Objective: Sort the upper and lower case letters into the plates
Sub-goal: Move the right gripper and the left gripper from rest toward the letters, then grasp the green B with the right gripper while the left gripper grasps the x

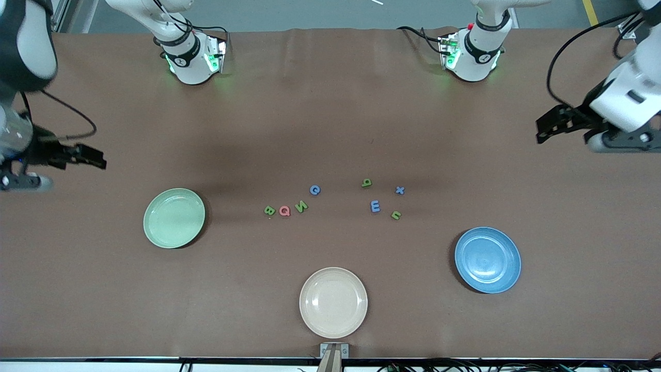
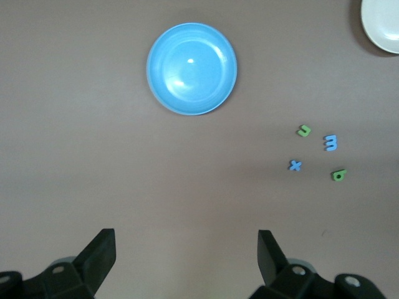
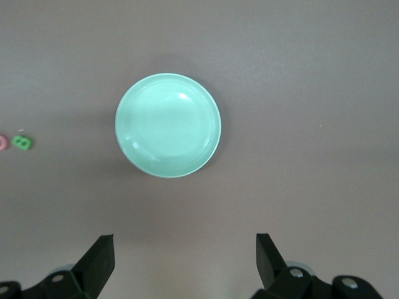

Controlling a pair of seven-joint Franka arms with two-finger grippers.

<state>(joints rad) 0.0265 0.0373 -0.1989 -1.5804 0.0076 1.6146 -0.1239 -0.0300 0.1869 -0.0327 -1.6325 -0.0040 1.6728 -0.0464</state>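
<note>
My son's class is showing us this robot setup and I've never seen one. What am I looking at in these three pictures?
Two robot arms stand at a brown table. The big picture looks down from across the table; each of the other two comes from a camera on one arm's wrist. The left gripper and the right gripper both hang open at the table's ends, holding nothing. On the table lie a green plate, a blue plate, a cream plate nearest the camera, and eight small letters between the plates. All three plates hold nothing yet.
</note>
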